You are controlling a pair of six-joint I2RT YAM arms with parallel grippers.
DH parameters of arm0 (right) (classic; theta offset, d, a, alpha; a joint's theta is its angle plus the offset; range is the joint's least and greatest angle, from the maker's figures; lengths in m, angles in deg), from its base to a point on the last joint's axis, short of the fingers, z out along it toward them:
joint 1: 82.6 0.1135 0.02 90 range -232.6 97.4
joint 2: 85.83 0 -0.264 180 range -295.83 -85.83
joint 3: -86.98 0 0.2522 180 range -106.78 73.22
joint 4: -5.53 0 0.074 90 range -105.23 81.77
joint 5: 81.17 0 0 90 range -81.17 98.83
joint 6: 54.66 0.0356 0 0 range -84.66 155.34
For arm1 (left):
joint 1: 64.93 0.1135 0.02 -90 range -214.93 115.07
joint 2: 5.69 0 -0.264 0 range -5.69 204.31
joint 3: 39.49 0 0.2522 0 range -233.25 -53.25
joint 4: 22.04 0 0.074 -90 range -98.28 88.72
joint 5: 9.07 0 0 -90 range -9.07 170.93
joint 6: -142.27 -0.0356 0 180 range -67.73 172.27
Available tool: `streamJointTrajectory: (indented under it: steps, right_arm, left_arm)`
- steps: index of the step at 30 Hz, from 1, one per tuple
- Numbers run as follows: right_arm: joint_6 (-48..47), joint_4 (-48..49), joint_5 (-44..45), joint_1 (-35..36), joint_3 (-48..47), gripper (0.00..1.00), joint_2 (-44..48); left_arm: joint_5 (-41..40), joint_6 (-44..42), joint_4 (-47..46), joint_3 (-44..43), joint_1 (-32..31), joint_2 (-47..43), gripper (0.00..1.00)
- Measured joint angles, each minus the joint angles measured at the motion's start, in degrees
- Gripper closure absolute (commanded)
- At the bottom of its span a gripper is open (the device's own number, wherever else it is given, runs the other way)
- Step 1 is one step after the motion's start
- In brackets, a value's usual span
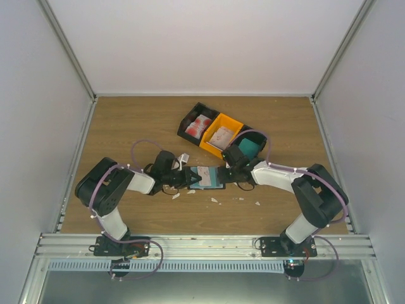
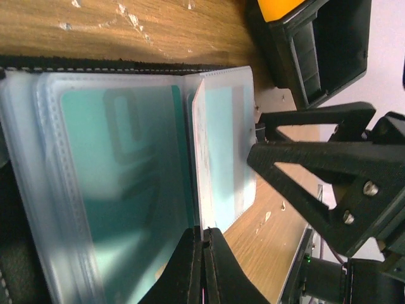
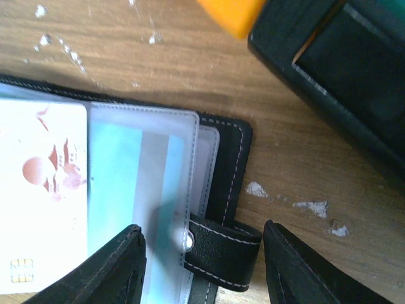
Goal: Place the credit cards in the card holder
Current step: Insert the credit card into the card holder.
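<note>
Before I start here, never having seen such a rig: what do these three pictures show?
Two robot arms, left and right, stand at the near edge of a wooden table. One picture looks down from above and behind; the other two come from wrist cameras. On the table lie an open black card holder, bins of cards and white scraps. The left gripper is shut, apparently pinching a red-and-white card over the holder's sleeves. The right gripper is open, straddling the holder's strap.

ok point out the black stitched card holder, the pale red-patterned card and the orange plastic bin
black stitched card holder (image 3: pixel 224 250), right wrist view, on its snap strap
pale red-patterned card (image 3: pixel 41 183), right wrist view, on its printed face
orange plastic bin (image 1: pixel 209 150), top view, on its near wall
</note>
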Motion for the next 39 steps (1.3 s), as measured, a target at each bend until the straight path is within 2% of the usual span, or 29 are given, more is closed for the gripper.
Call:
streamJointTrajectory:
  steps: [12,28,39]
  right_arm:
    - [-0.11,-0.68,0.66,0.46,0.39,0.5,-1.25]
    - [1.31,-0.81,1.27,0.94,0.39,0.51,-1.25]
    - [1.75,-0.79,1.27,1.09,0.39,0.51,-1.36]
  left_arm:
    - [-0.24,0.85,0.42,-1.49,-0.15,2.4,1.0]
    - [-0.92,2.97,4.74,-0.94,-0.37,-0.15,1.0]
    - [1.38,2.16,5.73,-4.61,-0.35,3.78,1.0]
